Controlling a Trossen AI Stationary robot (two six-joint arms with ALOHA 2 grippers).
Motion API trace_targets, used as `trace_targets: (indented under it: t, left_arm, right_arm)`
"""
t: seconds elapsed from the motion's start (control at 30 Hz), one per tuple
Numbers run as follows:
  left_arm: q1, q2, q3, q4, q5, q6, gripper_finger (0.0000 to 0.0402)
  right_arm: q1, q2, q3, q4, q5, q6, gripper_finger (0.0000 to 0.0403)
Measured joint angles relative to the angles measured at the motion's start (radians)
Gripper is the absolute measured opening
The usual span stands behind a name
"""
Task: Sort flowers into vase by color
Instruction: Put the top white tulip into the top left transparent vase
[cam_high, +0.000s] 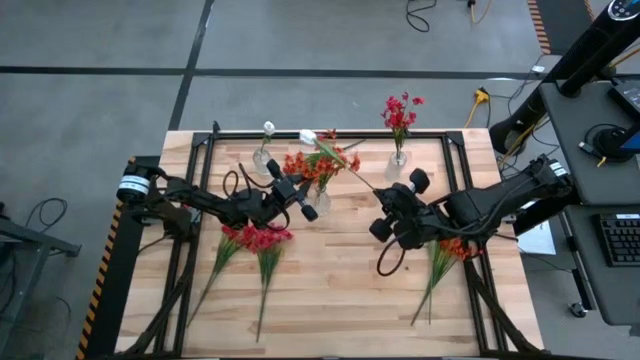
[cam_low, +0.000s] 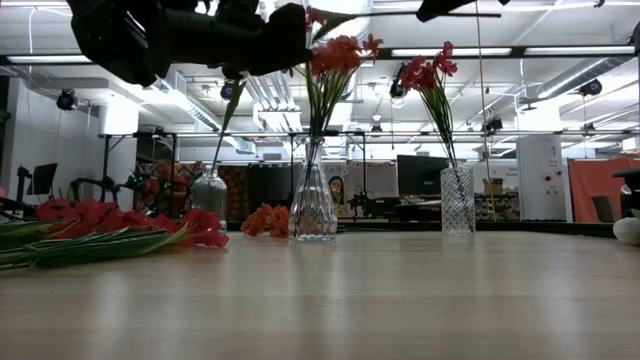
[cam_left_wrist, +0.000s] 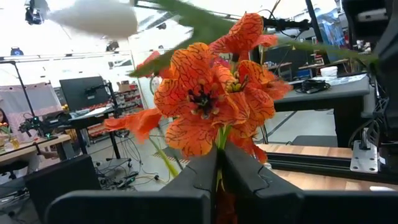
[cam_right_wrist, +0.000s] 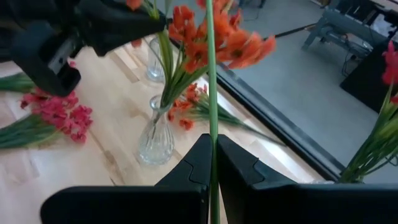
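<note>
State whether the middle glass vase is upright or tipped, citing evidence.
Upright: in the low view the middle vase stands on its base on the table, with orange flowers rising from its neck.

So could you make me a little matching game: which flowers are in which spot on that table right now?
Things:
1. red flowers
2. orange flowers
3. white flower
4. pink-red bunch

Places:
A. lying flat on the table
B. in the middle vase
C. in the left vase
D. in the right vase

Pairs: 1-D, 2-B, 3-C, 4-A
</note>
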Motion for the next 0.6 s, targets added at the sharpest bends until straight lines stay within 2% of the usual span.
trace_targets:
  t: [0.13, 0.27, 0.6]
  left_arm:
    - [-0.006, 0.000, 0.000, -0.003, -0.003, 0.004, 0.0018]
    - [-0.018, -0.003, -0.001, -0.006, -0.008, 0.019, 0.0051]
    - [-0.095, -0.026, -0.001, -0.011, -0.163, 0.109, 0.0147]
  right_arm:
    - [0.001, 0.000, 0.039, 0.000, 0.007, -0.029, 0.0012]
    - [0.001, 0.000, 0.062, -0.001, 0.008, -0.051, 0.0012]
    - [0.001, 0.000, 0.081, -0.009, 0.005, -0.065, 0.0012]
